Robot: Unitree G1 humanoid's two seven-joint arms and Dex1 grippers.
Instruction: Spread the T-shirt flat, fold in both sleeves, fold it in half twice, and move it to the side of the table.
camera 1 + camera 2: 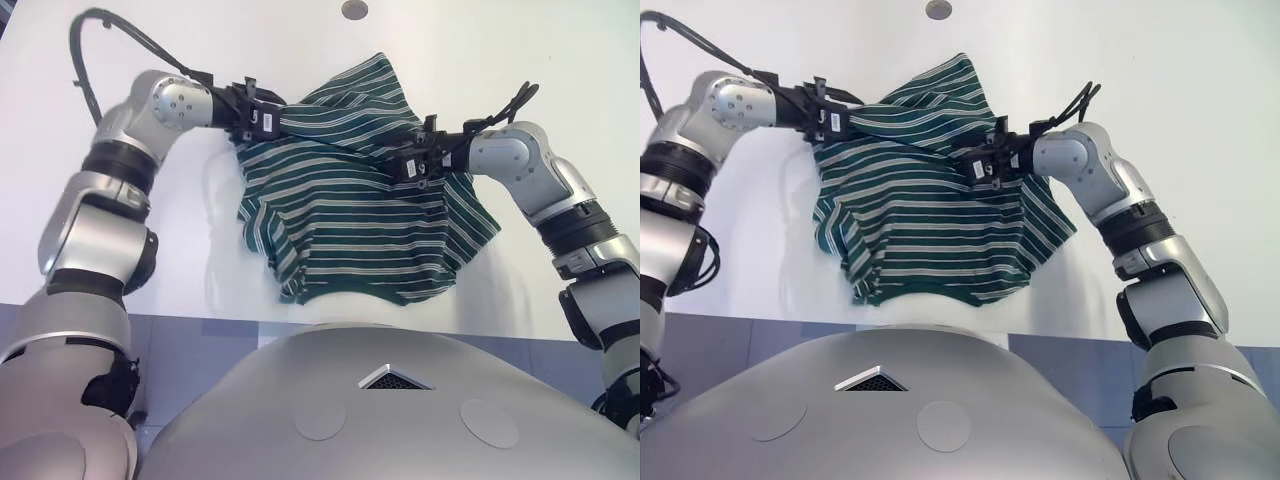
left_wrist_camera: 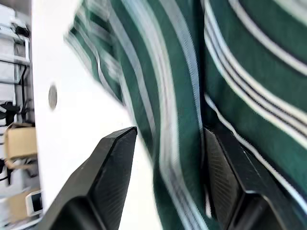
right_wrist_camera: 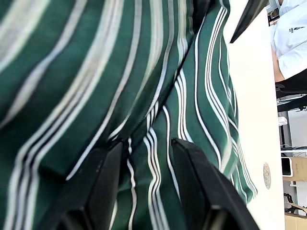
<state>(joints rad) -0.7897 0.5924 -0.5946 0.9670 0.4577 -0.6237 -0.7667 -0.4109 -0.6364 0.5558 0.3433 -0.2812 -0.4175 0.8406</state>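
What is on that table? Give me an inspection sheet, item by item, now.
Surface: white table, round grommet at its far edge.
Job's things: green striped T-shirt, crumpled, not yet flat.
Clutter: nothing seen.
Grippers: left gripper open, a shirt fold between its fingers; right gripper over the cloth, right of the shirt's middle.
Cables: black cable loop off the left arm; black cables at the right wrist.
Surroundings: shelving and a cardboard box beyond the table.

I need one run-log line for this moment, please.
green white-striped fabric T-shirt crumpled on white table | left gripper open astride T-shirt | right gripper on T-shirt
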